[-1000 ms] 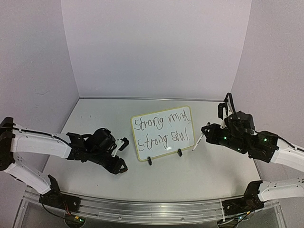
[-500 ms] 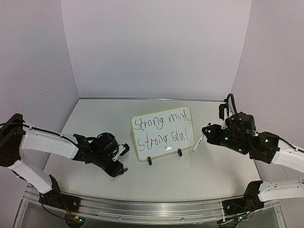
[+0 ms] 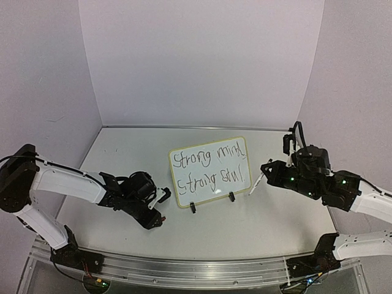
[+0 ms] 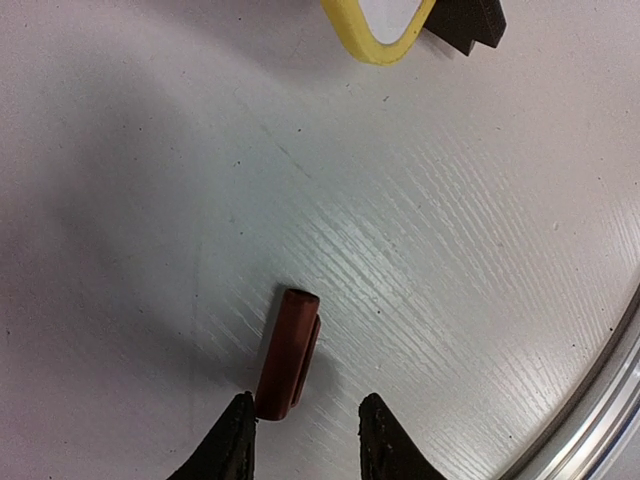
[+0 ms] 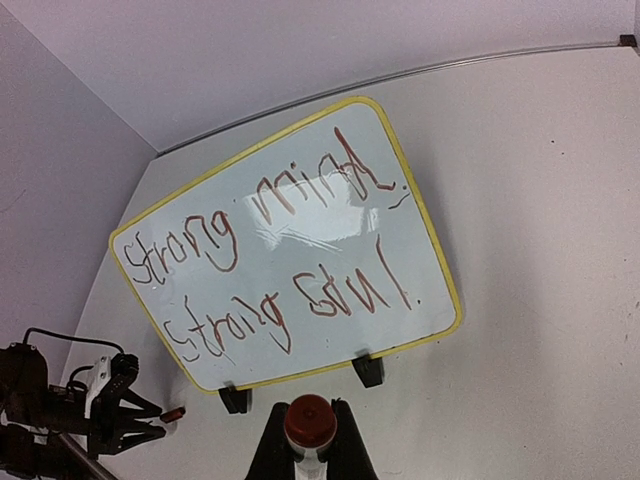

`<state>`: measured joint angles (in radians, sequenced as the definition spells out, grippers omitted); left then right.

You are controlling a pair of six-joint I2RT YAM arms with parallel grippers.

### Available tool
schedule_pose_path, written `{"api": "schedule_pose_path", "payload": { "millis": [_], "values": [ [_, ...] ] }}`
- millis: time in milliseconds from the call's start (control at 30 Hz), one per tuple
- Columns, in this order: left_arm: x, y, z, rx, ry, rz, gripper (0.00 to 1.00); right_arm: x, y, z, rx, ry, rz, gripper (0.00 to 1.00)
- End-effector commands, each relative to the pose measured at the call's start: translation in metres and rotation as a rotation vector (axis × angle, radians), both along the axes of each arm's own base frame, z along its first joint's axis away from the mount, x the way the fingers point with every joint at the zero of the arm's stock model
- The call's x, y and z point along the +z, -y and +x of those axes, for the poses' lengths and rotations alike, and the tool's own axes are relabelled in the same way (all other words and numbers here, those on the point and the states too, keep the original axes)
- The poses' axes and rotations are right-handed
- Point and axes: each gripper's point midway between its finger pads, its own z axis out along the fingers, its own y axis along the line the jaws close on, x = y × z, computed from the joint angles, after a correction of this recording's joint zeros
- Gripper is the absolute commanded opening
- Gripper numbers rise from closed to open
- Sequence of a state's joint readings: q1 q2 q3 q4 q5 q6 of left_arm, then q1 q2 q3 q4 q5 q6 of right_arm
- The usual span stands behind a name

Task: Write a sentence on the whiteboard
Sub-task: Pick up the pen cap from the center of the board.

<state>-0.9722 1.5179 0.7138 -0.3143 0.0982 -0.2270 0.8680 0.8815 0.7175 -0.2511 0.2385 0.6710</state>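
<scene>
The whiteboard (image 3: 210, 171) stands tilted on its black clips at the table's middle, its yellow corner (image 4: 375, 45) also showing in the left wrist view. The sentence (image 5: 340, 295) reads "Strong mind / Strong soul" in two lines. A red marker cap (image 4: 288, 352) lies on the table left of the board's front. My left gripper (image 4: 306, 405) is low over it, open, with the cap's near end touching one fingertip (image 4: 243, 415). To the right of the board, my right gripper (image 5: 310, 425) is shut on the marker (image 3: 256, 182), whose red end (image 5: 310, 420) faces the camera.
A metal rail (image 3: 184, 269) runs along the near table edge, in front of the left gripper (image 3: 161, 207). White walls close the back and both sides. One black clip (image 4: 470, 20) of the board's stand sits just beyond the cap.
My left gripper has slid right and down to the cap, and its jaws have narrowed. The right arm and the board have stayed put.
</scene>
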Motion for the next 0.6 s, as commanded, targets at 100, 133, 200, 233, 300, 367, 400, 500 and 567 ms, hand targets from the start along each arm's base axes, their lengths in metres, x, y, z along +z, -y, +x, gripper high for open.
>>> {"api": "schedule_pose_path", "payload": {
  "millis": [100, 133, 200, 233, 300, 367, 400, 500, 567],
  "values": [
    [0.0047, 0.0083, 0.0074, -0.001, 0.007, -0.006, 0.33, -0.0015, 0.0069, 0.0006, -0.03, 0.0, 0.01, 0.0],
    [0.0043, 0.0075, 0.008, 0.004, 0.008, 0.0, 0.33, -0.0008, 0.0072, 0.0007, -0.031, 0.002, 0.011, 0.0],
    [0.0045, 0.0075, 0.0093, 0.007, 0.013, 0.004, 0.33, -0.0004, 0.0079, 0.0007, -0.034, 0.003, 0.012, 0.0],
    [0.0045, 0.0074, 0.0099, 0.008, 0.016, 0.007, 0.32, -0.0001, 0.0084, 0.0006, -0.035, 0.004, 0.012, 0.0],
    [0.0044, 0.0072, 0.0112, 0.01, 0.022, 0.009, 0.31, -0.0004, 0.0089, 0.0005, -0.037, 0.005, 0.013, 0.0],
    [0.0033, 0.0074, 0.0116, 0.008, 0.021, 0.013, 0.3, -0.0008, 0.0094, 0.0004, -0.039, 0.004, 0.013, 0.0],
    [0.0021, 0.0075, 0.0115, 0.007, 0.019, 0.016, 0.29, -0.0013, 0.0095, 0.0003, -0.04, 0.003, 0.012, 0.0],
    [-0.0006, 0.0079, 0.0118, 0.005, 0.015, 0.025, 0.28, -0.0011, 0.0099, 0.0002, -0.042, 0.003, 0.015, 0.0],
    [-0.0007, 0.0081, 0.0118, 0.005, 0.014, 0.026, 0.27, -0.0005, 0.0101, -0.0001, -0.041, 0.004, 0.016, 0.0]
  ]
}}
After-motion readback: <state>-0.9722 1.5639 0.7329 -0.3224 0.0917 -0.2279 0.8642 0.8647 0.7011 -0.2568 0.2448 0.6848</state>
